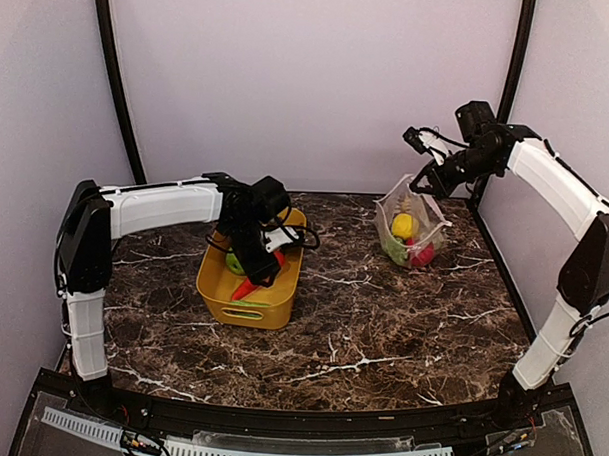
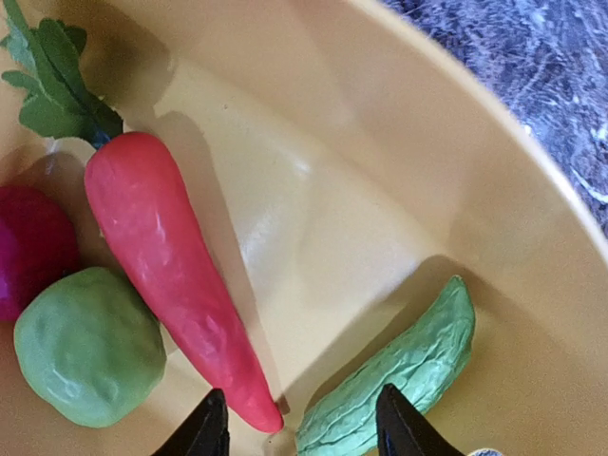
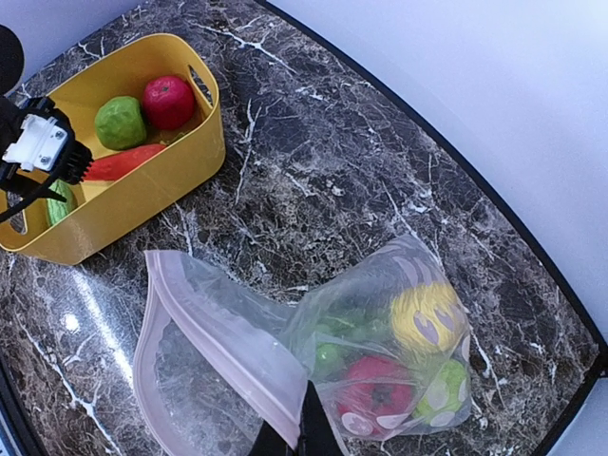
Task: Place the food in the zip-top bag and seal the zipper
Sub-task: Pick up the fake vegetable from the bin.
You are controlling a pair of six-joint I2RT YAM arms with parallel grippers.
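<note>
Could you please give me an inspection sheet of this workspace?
Surface: dark marble table.
Job's things: zip-top bag open-mouthed, holding a yellow fruit, tomato and greens; carrot, lime, red fruit and gourd lie in the yellow tub.
Clutter: nothing seen.
Grippers: left gripper open over the gourd's end; right gripper shut on the bag's edge.
Cables: black loops at the left wrist.
Surroundings: plain pale walls.

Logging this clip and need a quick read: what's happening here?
The right gripper pinches the zip-top bag at its mouth edge, holding it up; yellow, red and green food sits inside, the zipper unsealed. The left gripper hangs open in the yellow tub, over the carrot and a bumpy green gourd. A lime and a red fruit lie there too.
</note>
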